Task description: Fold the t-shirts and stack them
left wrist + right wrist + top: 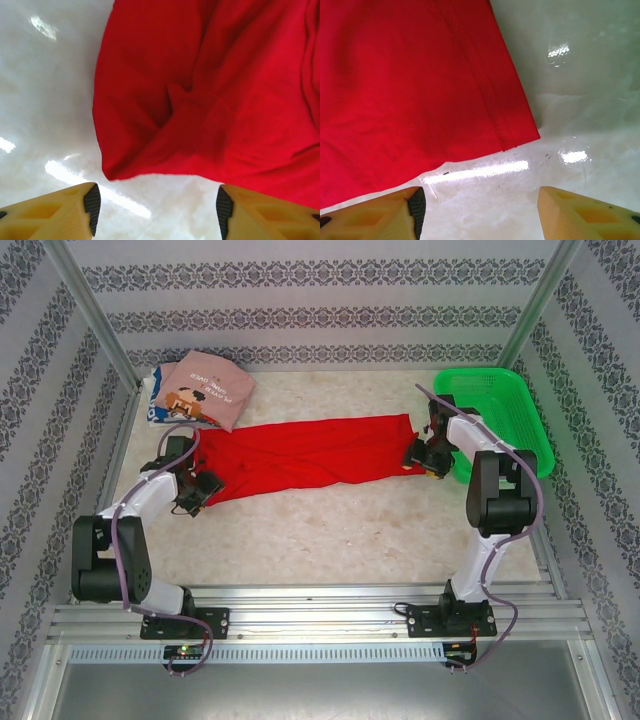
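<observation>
The red t-shirt (310, 455) lay stretched across mid-frame; left gripper (157, 207) and right gripper (480, 207) flanked its ends, jaws partly open and empty, seemingly ready to pinch corners.

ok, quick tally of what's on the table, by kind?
T-shirts: 3 (red t-shirt, pink t-shirt, white-blue t-shirt under the pink one)
Green basket: 1
Total: 4

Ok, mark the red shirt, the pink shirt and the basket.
red shirt (320, 452): top view, middle of the spread cloth.
pink shirt (215, 385): top view, plain pink part beside the print.
basket (495, 405): top view, bare green floor.
</observation>
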Robot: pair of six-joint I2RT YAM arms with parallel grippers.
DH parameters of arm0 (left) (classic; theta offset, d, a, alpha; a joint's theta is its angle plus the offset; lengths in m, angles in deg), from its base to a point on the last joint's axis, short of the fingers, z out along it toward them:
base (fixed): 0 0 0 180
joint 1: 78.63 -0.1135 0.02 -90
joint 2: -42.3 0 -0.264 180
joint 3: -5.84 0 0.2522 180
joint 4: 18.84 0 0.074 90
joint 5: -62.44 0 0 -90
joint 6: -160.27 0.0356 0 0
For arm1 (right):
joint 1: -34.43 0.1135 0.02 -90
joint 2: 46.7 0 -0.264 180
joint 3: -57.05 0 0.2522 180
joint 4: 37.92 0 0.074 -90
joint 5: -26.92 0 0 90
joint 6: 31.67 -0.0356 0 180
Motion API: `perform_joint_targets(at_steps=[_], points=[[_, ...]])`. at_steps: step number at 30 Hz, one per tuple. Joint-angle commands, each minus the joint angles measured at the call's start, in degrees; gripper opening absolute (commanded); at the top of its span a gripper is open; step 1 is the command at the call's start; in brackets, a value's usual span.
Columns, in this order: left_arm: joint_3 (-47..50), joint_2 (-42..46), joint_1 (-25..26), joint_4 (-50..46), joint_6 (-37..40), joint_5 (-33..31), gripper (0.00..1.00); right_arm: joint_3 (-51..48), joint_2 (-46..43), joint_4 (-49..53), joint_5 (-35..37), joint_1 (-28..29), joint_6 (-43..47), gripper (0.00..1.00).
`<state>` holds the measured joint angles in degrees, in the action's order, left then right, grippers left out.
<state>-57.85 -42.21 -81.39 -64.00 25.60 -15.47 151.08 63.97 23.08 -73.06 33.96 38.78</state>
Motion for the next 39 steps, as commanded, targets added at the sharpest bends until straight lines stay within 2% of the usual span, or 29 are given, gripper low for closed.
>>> perform_joint_targets(at_steps=[1, 3, 6, 11, 14, 17, 26, 29, 39], points=[[-2.8, -1.9, -1.7, 3.1, 2.7, -3.1, 0.62, 0.7, 1.5, -0.4, -0.7, -0.4, -0.4, 0.60], [-3.5, -3.8, -1.8, 5.0, 3.6, -2.1, 0.61, 0.8, 2.0, -0.4, -0.4, -0.3, -0.4, 0.59], [-4.8, -8.0, -1.8, 6.2, 5.3, -0.8, 0.54, 0.6, 2.0, -0.4, 1.0, -0.5, -0.7, 0.58], [-5.6, -11.4, -2.1, 6.0, 8.6, -0.4, 0.32, 1.2, 2.5, -0.9, 2.3, -0.7, -1.0, 0.58], [-6.4, -11.1, -2.7, 4.7, 9.9, -0.7, 0.14, 1.7, 3.2, -2.0, 1.8, -0.8, -2.0, 0.55], [-6.7, -9.9, -3.7, 2.5, 11.2, -1.7, 0.08, 3.1, 4.6, -1.2, 2.8, -0.5, -2.3, 0.52], [-3.6, -4.4, -7.5, -0.6, 13.8, -2.3, 0.05, 2.9, 6.0, 1.2, 9.6, -0.1, -3.0, 0.41], [-3.1, -3.6, -7.6, -0.3, 14.3, -1.4, 0.05, 2.7, 6.2, -0.5, 8.7, 0.4, -3.6, 0.38], [-2.4, -3.4, -7.6, -0.2, 15.1, 0.2, 0.05, -3.0, 1.3, -3.0, 4.7, 2.7, -6.8, 0.45]])
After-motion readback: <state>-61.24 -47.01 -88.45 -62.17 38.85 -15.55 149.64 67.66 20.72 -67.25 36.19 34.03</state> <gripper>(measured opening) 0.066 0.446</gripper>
